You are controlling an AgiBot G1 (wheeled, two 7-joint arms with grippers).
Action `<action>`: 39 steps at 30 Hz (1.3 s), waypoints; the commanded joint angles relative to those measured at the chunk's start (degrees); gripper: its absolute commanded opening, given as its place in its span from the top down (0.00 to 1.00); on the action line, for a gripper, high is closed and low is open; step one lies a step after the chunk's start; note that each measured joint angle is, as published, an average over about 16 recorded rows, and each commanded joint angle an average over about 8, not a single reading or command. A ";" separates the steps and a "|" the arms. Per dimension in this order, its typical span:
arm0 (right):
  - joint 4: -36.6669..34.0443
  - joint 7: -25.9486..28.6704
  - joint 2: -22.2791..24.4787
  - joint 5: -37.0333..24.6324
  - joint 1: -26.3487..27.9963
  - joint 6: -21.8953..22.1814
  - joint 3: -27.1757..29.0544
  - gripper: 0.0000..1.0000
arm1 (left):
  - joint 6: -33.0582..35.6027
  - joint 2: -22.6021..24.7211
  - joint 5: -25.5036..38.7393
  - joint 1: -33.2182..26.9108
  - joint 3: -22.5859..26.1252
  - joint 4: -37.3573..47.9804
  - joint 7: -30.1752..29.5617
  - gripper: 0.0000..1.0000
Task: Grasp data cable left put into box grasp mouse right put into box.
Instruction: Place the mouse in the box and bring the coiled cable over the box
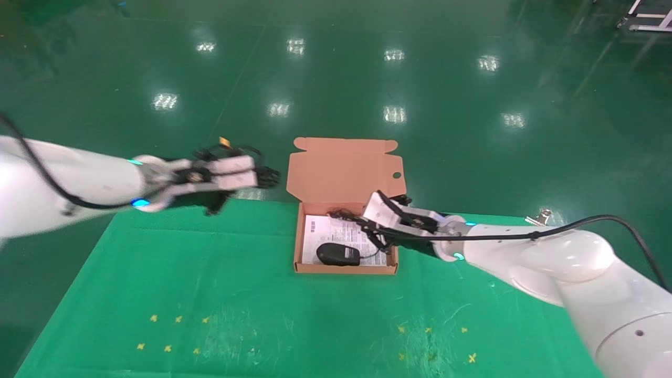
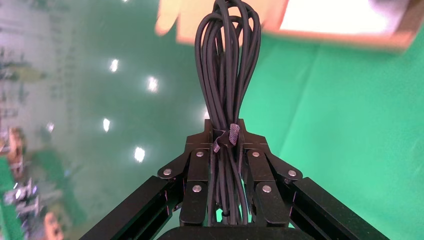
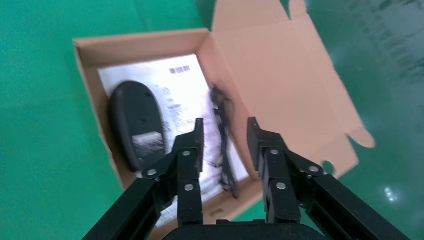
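Nearest me, the cloth-covered table (image 1: 220, 294) is bare apart from small yellow marks. Beyond it my right gripper (image 1: 367, 223) hangs over the right end of the box (image 1: 346, 269), fingers spread and holding nothing. In the right wrist view the mouse (image 3: 137, 122) lies inside the box, underside label up, on a printed sheet (image 3: 175, 90), with its cord (image 3: 222, 130) running along the sheet beside it. So I judge the mouse half of the job done: it sits in the box and my right gripper is free of it.

Farther off and to the left, my left gripper (image 1: 262, 177) hangs in the air past the table's far edge, level with the open lid (image 1: 344, 170) but apart from it. In the left wrist view its fingers are clamped on the cable (image 2: 227, 75), a tied bundle whose loops stick out ahead of the fingertips.

The step in hand, as I read it, is carrying the cable to the box. Next I would swing the left arm right and toward me until the bundle is over the free part of the sheet, lower it, then let go. The right arm should clear the box first, since it sits over the space I need. The lid standing at the back is something to avoid brushing.
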 commanded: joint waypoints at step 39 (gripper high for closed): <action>27.74 17.42 20.89 -8.18 -1.38 0.38 -2.78 0.00 | -25.42 14.64 -21.88 3.94 16.66 19.43 19.15 0.00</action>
